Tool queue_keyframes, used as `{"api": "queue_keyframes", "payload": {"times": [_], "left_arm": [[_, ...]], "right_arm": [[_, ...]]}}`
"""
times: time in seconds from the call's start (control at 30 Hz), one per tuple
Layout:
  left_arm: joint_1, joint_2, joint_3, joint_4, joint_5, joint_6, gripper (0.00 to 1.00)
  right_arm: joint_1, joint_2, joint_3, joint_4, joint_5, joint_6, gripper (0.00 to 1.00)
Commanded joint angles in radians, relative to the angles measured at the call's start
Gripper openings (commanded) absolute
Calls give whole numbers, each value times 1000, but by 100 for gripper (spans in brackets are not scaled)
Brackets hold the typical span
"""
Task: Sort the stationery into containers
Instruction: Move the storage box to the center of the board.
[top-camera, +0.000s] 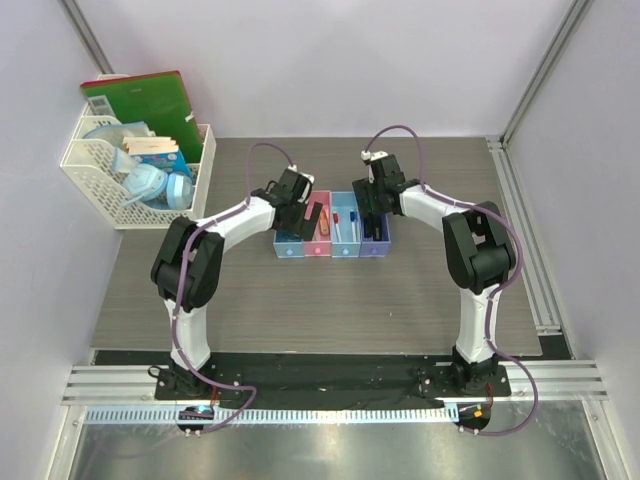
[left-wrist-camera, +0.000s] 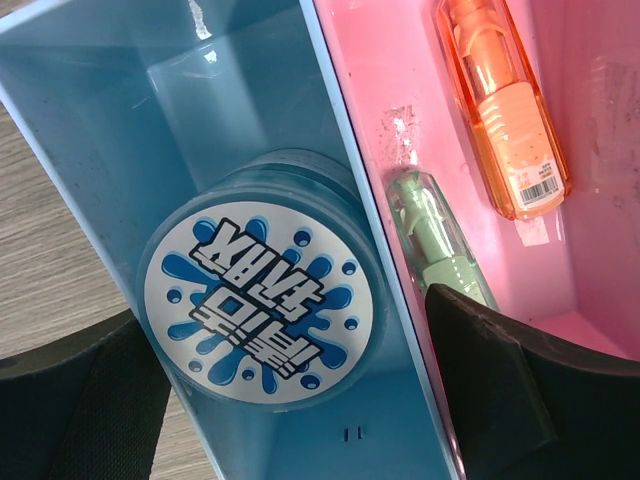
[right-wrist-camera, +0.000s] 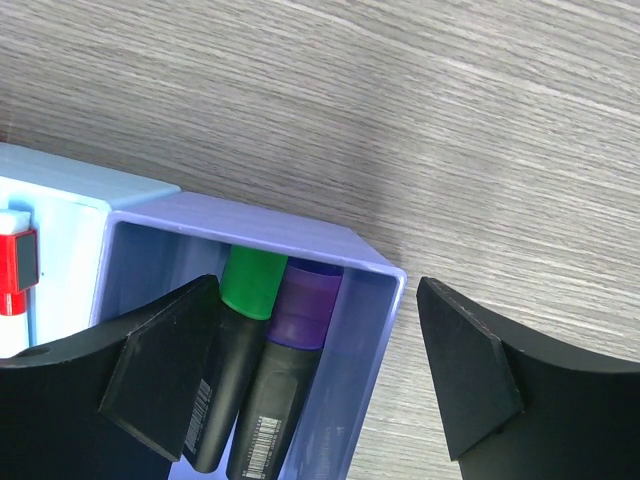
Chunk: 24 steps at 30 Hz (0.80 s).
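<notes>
Four bins (top-camera: 345, 252) in row, mid-table; every pen and marker I can see lies inside one. Left gripper (top-camera: 297, 212) is nearer tape roll (left-wrist-camera: 258, 310): roll flat in blue bin (left-wrist-camera: 90, 120), straight below, jaws wide, empty. Right gripper (top-camera: 375, 210) wide, empty, above purple bin (right-wrist-camera: 250, 228). Green highlighter (right-wrist-camera: 240, 330) and purple highlighter (right-wrist-camera: 290, 360) inside, long axes along bin. Green pen (left-wrist-camera: 435, 240) lower end hidden behind finger (left-wrist-camera: 490, 390). Red marker (right-wrist-camera: 15, 270) cut off at edge.
</notes>
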Motion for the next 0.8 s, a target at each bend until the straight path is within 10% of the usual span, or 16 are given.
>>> {"api": "queue_keyframes", "payload": {"times": [0.0,0.77], "left_arm": [[-87,-58,9,41,176,74,98],[-55,-73,98,30,68,111,100]], "right_arm": [[77,-42,10,35,-90,-5,87],[77,-127,12,-15,-88,-41,96]]}}
